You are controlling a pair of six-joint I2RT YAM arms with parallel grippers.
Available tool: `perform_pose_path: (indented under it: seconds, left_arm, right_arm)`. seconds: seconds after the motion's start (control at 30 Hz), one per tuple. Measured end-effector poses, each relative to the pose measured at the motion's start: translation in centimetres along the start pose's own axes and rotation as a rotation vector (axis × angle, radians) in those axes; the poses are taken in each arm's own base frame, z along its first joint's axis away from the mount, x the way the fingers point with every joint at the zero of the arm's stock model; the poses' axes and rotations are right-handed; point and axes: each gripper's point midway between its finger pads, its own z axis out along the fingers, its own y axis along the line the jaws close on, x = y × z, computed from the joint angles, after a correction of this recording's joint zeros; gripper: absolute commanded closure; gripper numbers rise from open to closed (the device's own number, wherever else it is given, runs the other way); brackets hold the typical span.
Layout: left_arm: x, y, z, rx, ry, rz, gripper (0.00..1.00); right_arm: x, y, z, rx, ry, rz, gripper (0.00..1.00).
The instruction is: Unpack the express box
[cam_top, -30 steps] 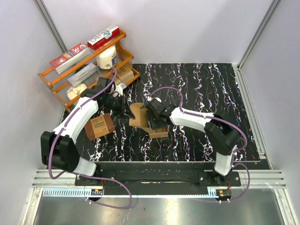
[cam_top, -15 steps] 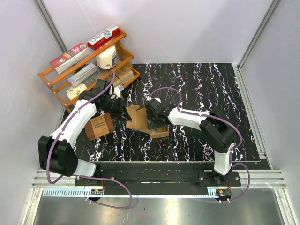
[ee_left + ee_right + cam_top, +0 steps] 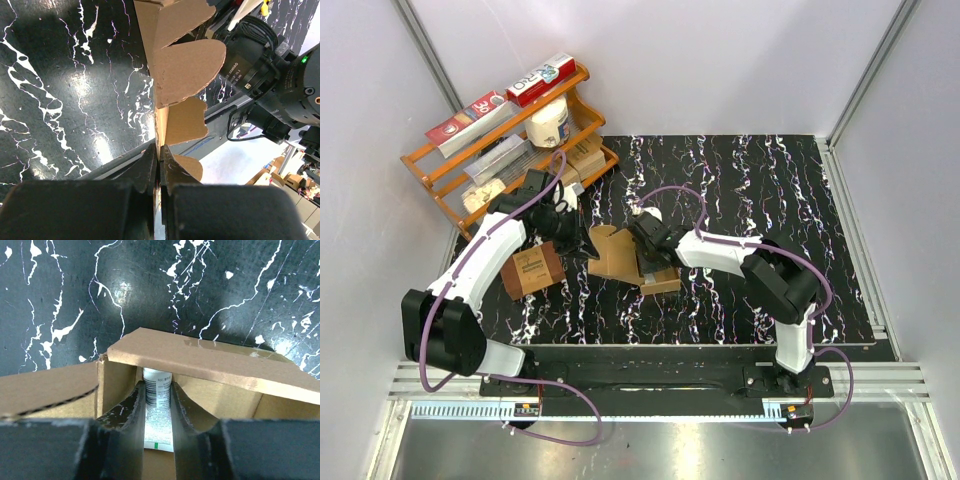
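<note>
The express box (image 3: 612, 257) lies open mid-table, light-brown with its flaps spread. My left gripper (image 3: 572, 232) is at its left side, shut on the edge of a cardboard flap (image 3: 186, 62); the left wrist view shows the jaws (image 3: 160, 151) pinching the thin board. My right gripper (image 3: 648, 262) reaches into the box from the right. In the right wrist view its fingers (image 3: 131, 407) are inside the open box (image 3: 200, 360), closed on both sides of a white printed tube (image 3: 158, 410) with a barcode.
A darker reddish-brown labelled box (image 3: 532, 268) stands left of the express box, by my left arm. A wooden rack (image 3: 510, 140) with cartons, a jar and flat boxes fills the back left corner. The black marbled tabletop (image 3: 770, 190) extends to the right.
My left gripper has drawn back to the left with the flap in it, and the box has stayed about where it was. My right gripper has followed, staying inside the box.
</note>
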Motion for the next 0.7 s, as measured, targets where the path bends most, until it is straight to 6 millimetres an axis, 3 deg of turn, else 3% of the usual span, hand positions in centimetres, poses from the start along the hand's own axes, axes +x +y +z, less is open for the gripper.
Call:
perform_pose_path:
  seconds: [0.4, 0.7]
  left_arm:
    - [-0.3, 0.1, 0.0, -0.011, 0.011, -0.013, 0.98]
    - [-0.5, 0.1, 0.2, -0.011, 0.02, -0.018, 0.97]
  right_arm:
    - [-0.3, -0.2, -0.7, -0.001, -0.015, -0.016, 0.8]
    - [-2.8, 0.5, -5.3, -0.064, -0.116, -0.002, 0.78]
